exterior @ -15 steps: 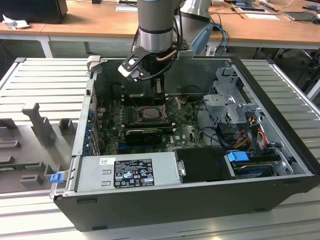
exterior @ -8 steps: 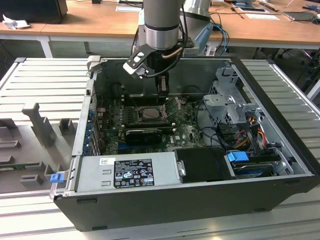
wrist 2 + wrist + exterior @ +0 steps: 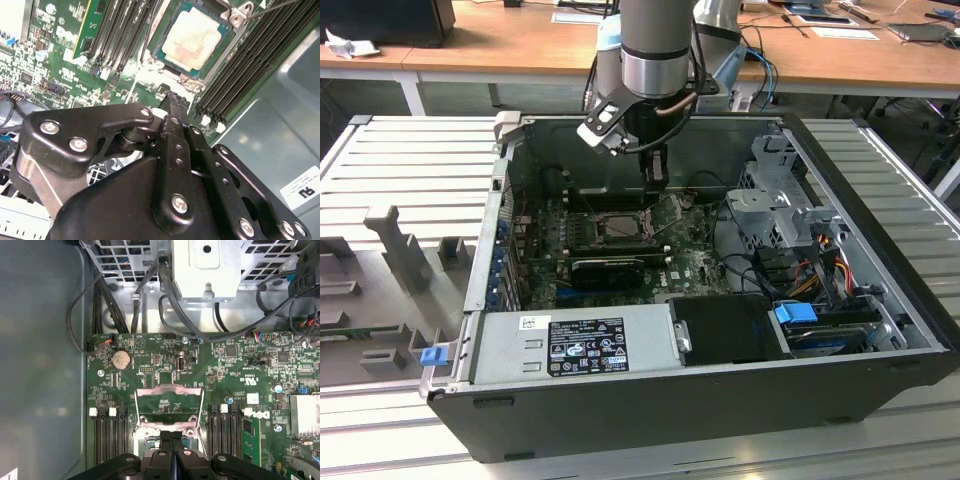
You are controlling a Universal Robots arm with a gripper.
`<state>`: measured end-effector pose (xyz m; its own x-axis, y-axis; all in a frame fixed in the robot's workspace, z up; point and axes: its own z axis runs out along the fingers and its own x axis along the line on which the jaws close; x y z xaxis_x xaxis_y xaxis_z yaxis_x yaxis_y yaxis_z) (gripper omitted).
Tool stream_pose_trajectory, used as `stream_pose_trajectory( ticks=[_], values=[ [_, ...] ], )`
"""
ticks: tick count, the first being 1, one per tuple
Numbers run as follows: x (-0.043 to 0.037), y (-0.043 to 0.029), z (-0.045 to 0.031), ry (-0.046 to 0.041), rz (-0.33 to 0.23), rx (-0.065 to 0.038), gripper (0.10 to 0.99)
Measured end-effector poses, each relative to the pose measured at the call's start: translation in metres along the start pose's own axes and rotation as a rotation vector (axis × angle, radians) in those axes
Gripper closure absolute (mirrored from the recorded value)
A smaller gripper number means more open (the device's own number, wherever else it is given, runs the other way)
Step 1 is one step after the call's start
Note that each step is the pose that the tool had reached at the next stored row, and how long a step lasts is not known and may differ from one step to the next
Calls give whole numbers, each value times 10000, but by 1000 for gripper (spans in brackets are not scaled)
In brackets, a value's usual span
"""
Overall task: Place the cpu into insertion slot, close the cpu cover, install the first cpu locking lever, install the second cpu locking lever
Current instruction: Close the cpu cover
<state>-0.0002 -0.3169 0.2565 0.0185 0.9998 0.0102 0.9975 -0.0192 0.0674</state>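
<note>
Gripper [image 3: 172,436] closed on nothing, over the insertion slot [image 3: 595,232].
Cpu [image 3: 195,37] seated inside; cpu cover [image 3: 170,400] raised beside it: likely thin, stiff, light; press its free edge.

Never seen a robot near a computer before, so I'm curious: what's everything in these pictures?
computer case: one, black, open, on the grey slatted table.
motherboard: one, green, inside the case.
cpu: one, pale top, seated in the insertion slot.
cpu cover: one, grey metal, standing open at the slot's edge.
memory slots: several, black, flanking the slot.
power supply: one, grey, in the case beside the motherboard.
coin battery: one, silver, on the motherboard.
gripper: one, black, shut, above the slot.
</note>
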Motion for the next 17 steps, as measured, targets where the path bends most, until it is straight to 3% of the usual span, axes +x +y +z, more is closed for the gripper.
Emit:
stream_pose_trajectory(
  ticks=[8,17],
  values=[
    [4,209,14,-2,2,114,980],
    [8,356,25,-3,2,196,980]
  ],
)
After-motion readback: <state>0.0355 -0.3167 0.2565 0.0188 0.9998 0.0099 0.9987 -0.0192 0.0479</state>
